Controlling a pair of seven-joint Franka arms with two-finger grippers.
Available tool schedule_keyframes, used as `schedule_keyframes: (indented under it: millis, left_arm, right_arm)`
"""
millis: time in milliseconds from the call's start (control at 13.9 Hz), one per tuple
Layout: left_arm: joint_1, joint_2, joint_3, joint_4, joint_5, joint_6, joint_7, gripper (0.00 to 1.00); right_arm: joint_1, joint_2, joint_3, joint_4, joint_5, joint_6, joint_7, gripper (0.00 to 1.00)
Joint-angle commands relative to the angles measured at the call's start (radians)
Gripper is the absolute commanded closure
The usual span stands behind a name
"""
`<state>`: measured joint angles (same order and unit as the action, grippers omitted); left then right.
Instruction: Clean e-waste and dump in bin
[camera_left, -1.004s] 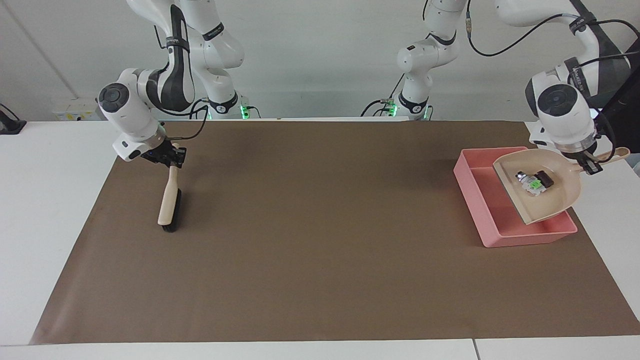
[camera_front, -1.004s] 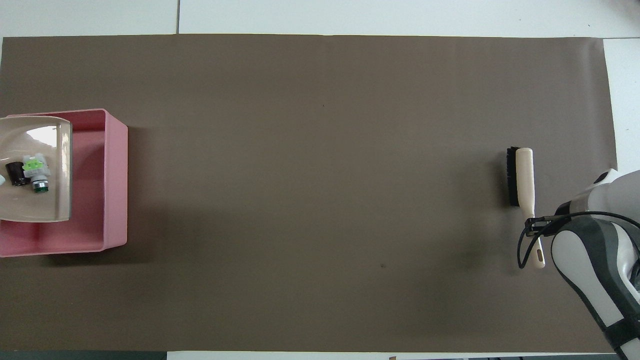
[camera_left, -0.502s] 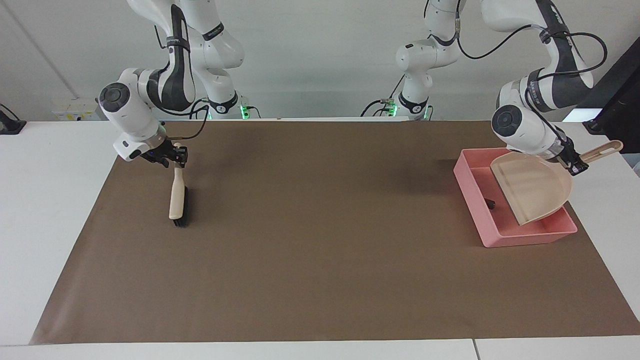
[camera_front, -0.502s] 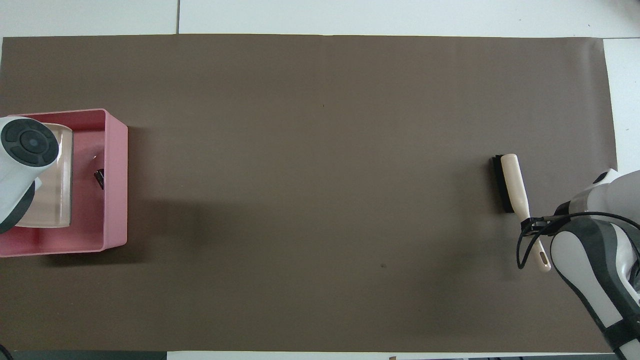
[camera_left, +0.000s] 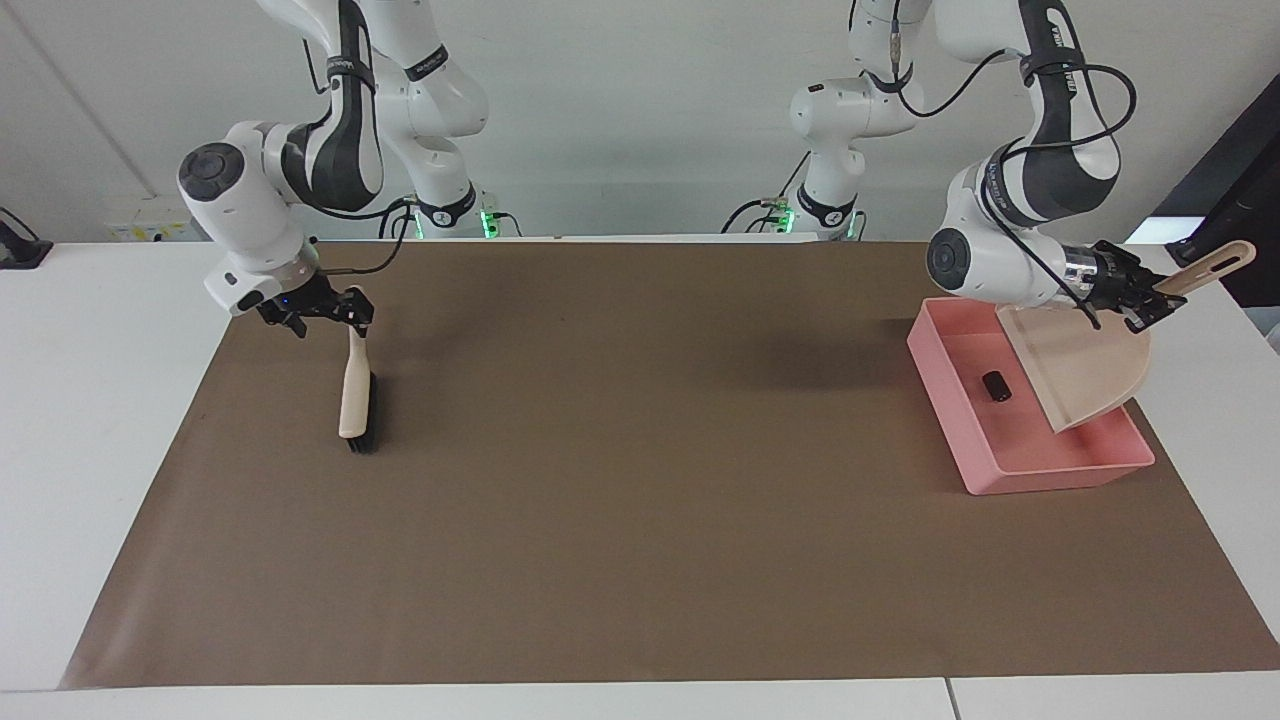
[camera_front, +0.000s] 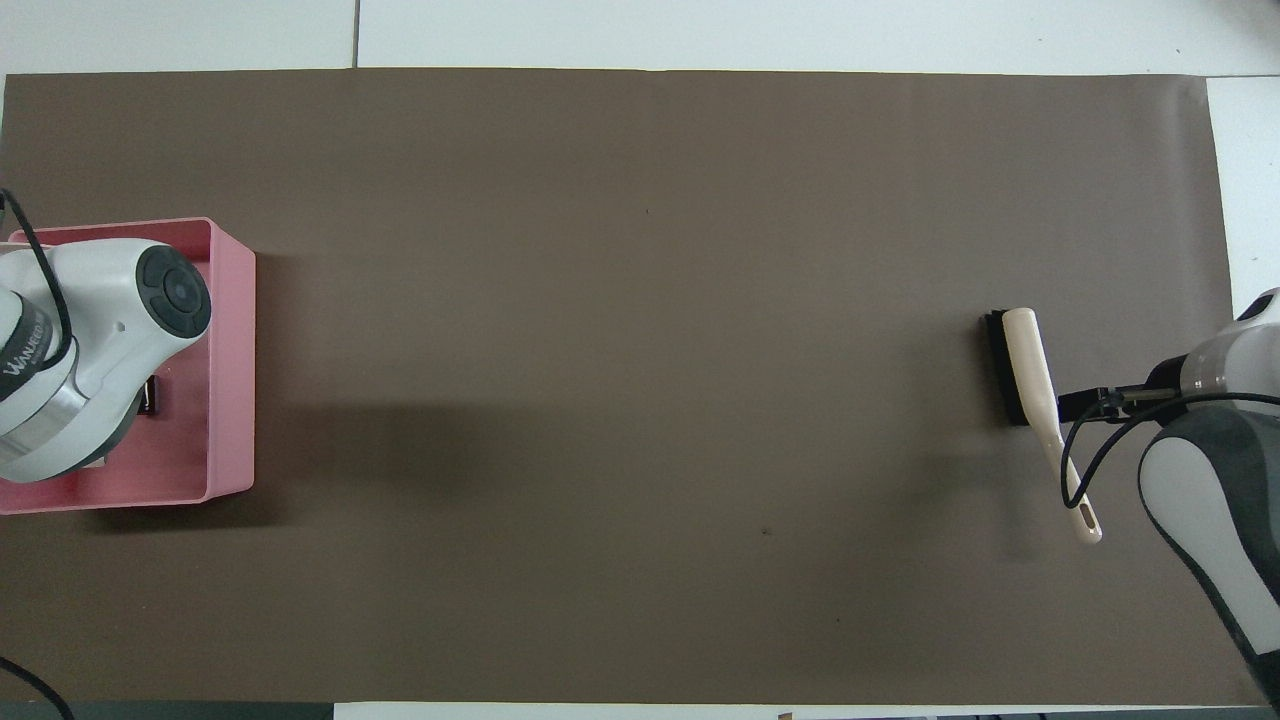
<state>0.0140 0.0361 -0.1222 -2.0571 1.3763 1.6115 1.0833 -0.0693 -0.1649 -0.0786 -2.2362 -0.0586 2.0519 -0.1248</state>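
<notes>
The dustpan (camera_left: 1085, 365), pinched by its handle in the left gripper (camera_left: 1135, 300), has tipped steeply, and a black piece of e-waste (camera_left: 995, 385) now lies in the bin (camera_left: 1040, 470) below it. Lowering the pan could catch its lip on the bin wall and drag the bin. The right gripper (camera_left: 340, 310) is open above the brush (camera_left: 356, 395) handle.

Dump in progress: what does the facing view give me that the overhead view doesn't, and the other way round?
Facing view only: the left gripper shut on the handle of the tilted dustpan, held over the bin, and a black piece of e-waste lying clear in it.
Overhead view only: nothing extra; the left arm's wrist covers the dustpan and most of the bin's floor.
Both: the bin, a dark bit in it, and the right gripper at the brush handle.
</notes>
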Motion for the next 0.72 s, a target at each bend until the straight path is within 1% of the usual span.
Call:
schedule_keyframes:
  millis: [0, 72, 215, 359, 430, 574, 646]
  left_arm:
    - [-0.025, -0.021, 0.007, 0.009, 0.040, -0.064, -0.005, 1.00]
    - [-0.028, -0.034, 0.003, 0.023, 0.032, -0.070, 0.004, 1.00]
    - [-0.026, -0.073, 0.000, 0.040, -0.008, -0.059, 0.047, 1.00]
    - [-0.028, -0.084, 0.000, 0.084, -0.139, -0.032, 0.098, 0.99]
    - [-0.029, -0.078, -0.002, 0.110, -0.198, -0.029, 0.125, 0.99]
    - [-0.083, -0.081, -0.004, 0.123, -0.300, -0.027, 0.159, 0.99]
    - [-0.098, -0.084, -0.005, 0.120, -0.395, -0.025, 0.155, 0.99]
  right_arm:
    - [0.019, -0.012, 0.016, 0.127, -0.014, -0.056, 0.055, 0.00]
    - [0.019, 0.001, 0.019, 0.183, -0.015, -0.091, 0.109, 0.00]
    - [0.017, 0.062, 0.034, 0.368, -0.003, -0.232, 0.163, 0.00]
    - [0.016, 0.167, 0.034, 0.623, 0.014, -0.422, 0.178, 0.00]
    - [0.019, 0.191, 0.034, 0.686, 0.023, -0.465, 0.188, 0.00]
    - [0.019, 0.194, 0.034, 0.695, 0.023, -0.486, 0.211, 0.00]
    - [0.016, 0.193, 0.034, 0.685, 0.023, -0.489, 0.212, 0.00]
